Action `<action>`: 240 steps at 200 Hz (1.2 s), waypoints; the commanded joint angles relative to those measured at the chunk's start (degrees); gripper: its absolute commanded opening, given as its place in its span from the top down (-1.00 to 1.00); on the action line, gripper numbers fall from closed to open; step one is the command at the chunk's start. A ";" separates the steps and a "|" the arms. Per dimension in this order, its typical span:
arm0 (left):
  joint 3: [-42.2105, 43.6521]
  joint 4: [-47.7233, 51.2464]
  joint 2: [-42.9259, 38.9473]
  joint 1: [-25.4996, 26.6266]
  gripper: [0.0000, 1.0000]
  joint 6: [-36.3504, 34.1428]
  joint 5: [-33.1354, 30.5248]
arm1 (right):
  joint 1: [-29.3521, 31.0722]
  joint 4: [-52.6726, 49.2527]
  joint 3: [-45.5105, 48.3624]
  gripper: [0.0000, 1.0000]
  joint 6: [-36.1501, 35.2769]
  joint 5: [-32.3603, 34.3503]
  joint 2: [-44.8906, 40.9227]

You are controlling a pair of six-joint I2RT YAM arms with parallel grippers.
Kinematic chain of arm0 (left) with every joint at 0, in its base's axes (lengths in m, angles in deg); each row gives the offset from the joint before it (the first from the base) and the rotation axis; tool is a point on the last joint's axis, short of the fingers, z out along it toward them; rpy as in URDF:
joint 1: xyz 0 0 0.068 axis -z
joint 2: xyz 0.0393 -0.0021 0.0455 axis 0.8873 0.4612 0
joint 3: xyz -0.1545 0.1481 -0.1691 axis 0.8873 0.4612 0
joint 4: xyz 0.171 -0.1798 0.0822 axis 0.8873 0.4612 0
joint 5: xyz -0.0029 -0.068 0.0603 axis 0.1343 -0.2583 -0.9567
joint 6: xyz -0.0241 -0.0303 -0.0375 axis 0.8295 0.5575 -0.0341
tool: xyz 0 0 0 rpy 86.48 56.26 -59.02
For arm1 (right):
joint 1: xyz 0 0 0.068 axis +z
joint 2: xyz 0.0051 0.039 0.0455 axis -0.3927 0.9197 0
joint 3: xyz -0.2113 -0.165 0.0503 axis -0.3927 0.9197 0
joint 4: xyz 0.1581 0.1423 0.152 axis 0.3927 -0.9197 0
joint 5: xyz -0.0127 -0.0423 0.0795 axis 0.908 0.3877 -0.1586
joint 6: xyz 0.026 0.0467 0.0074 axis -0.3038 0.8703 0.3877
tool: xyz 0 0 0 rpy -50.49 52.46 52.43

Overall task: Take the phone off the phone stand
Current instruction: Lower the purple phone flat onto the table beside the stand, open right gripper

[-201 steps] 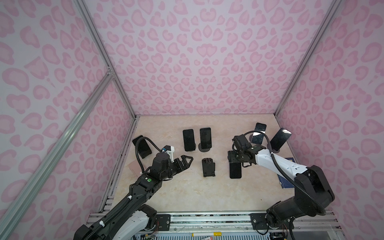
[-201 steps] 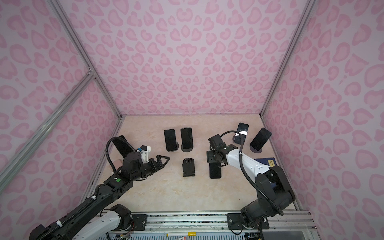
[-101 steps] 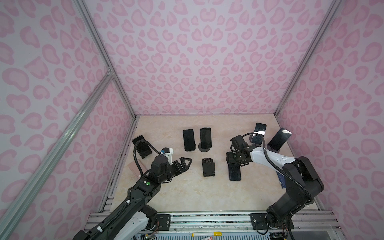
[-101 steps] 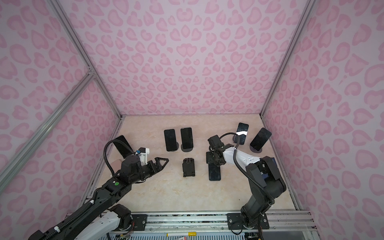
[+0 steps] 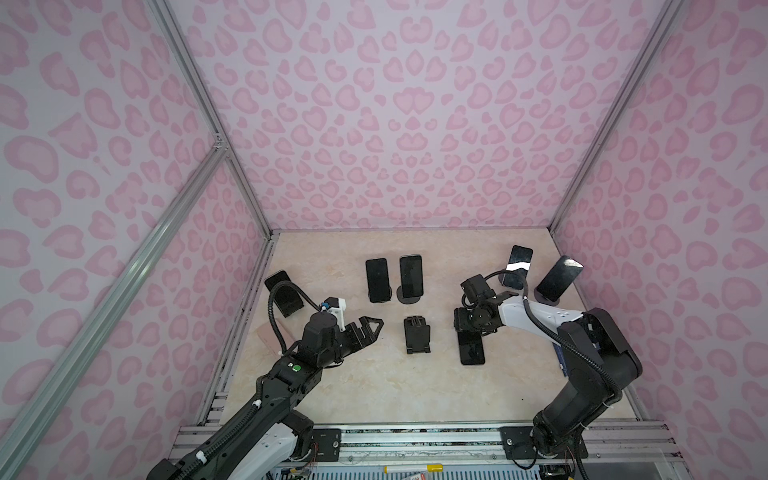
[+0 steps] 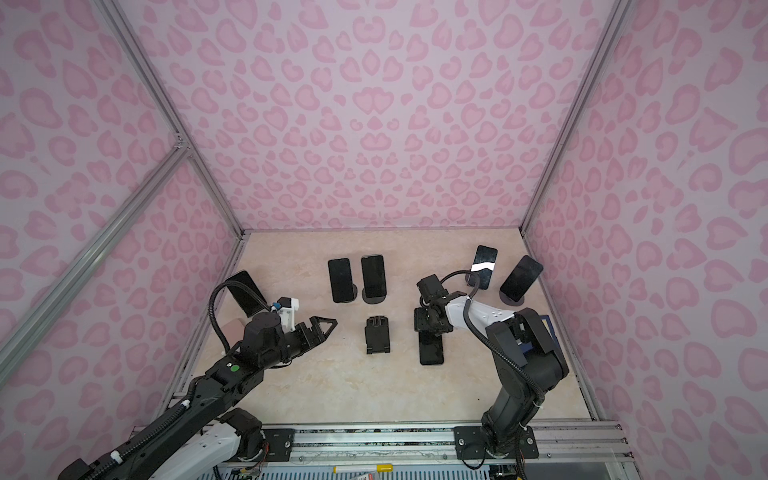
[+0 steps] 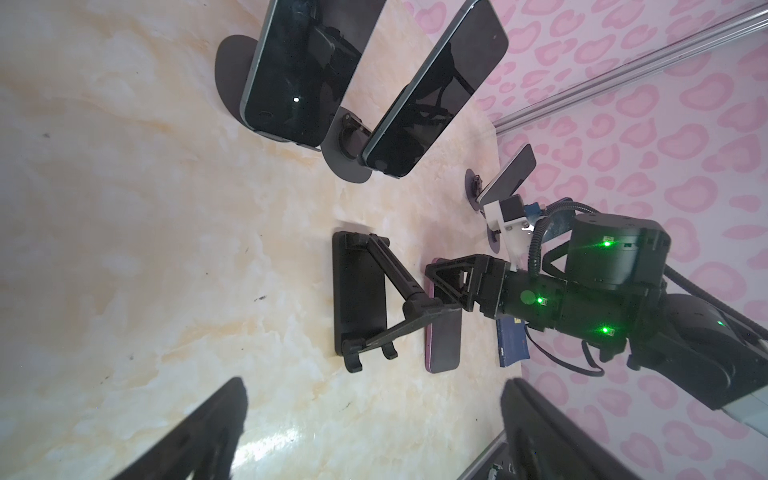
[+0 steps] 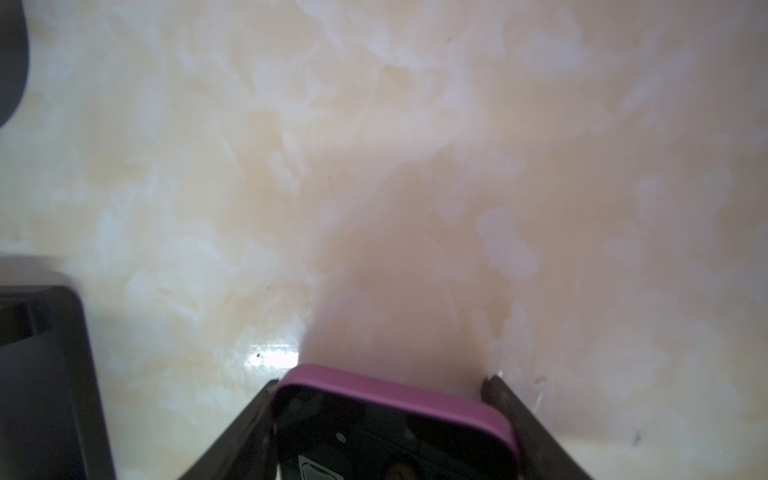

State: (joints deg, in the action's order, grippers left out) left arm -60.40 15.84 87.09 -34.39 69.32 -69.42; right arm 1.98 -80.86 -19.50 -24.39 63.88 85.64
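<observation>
Pinching the phone (image 5: 471,348) by its long sides at the far end, the right tool (image 5: 473,328) sits low over the surface (image 5: 374,395). Right wrist view shows both fingers (image 8: 249,424) tight vs the purple case, screen up.

The phone is off the phone stand (image 5: 417,334). It lies along the surface just beside the stand, at the stand's 3 o'clock, parallel w/ it, free end pointing to 6. Can't tell if the pinched end is raised off the surface. The stand is the folding type, opened out, approx mid-surface.

The left tool (image 5: 372,328) hangs at the stand's 9 o'clock, apart from it. Its fingers (image 7: 199,428) are spread wide and empty, tips aimed toward 3.

Other phones, each propped on its own holder:
- centre pair (image 5: 377,279), side by side at 12 o'clock of the folding stand, screens dark
- right-wall pair (image 5: 516,266), approx 1–2 o'clock, past the right tool, one w/ a bright glare strip
- left-wall phone (image 5: 284,293), approx 10 o'clock, partly behind the left arm's cable loop
</observation>
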 commanded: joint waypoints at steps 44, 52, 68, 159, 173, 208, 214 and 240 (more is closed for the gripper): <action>0.46 -2.09 1.49 -0.02 -0.97 0.30 -0.56 | -0.02 2.49 2.28 -0.28 2.76 0.46 0.80; 0.60 -2.09 1.46 0.00 -0.97 0.29 -0.57 | 0.01 2.92 2.64 -0.28 3.08 0.29 0.89; 0.89 -1.98 1.24 -0.02 -0.97 0.39 -0.57 | 0.03 3.50 2.95 -0.30 3.35 0.15 0.96; 1.18 -1.39 0.11 -0.02 -0.97 1.78 -1.85 | 0.17 3.58 1.87 -0.49 0.98 -2.12 0.61; 1.16 -1.51 -0.08 0.00 -0.97 2.14 -2.22 | 0.21 3.43 1.53 -0.53 0.68 -2.11 0.18; 0.30 -0.42 -0.43 0.01 -0.98 2.15 -3.09 | 0.21 2.63 0.01 -0.56 -0.60 -1.78 0.04; -0.11 0.02 -0.56 0.04 -0.97 2.11 -3.12 | 0.19 2.37 -0.26 -0.56 -0.69 -1.61 -0.15; -2.97 3.24 -1.81 0.03 -0.99 0.61 -3.17 | 0.21 1.96 -0.41 -0.56 -0.74 -0.66 -3.47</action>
State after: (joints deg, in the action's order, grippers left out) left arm -60.79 16.85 86.52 -34.35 71.15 -71.81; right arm 2.11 -77.62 -19.65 -24.26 62.76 84.75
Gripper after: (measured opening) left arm 0.993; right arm 0.782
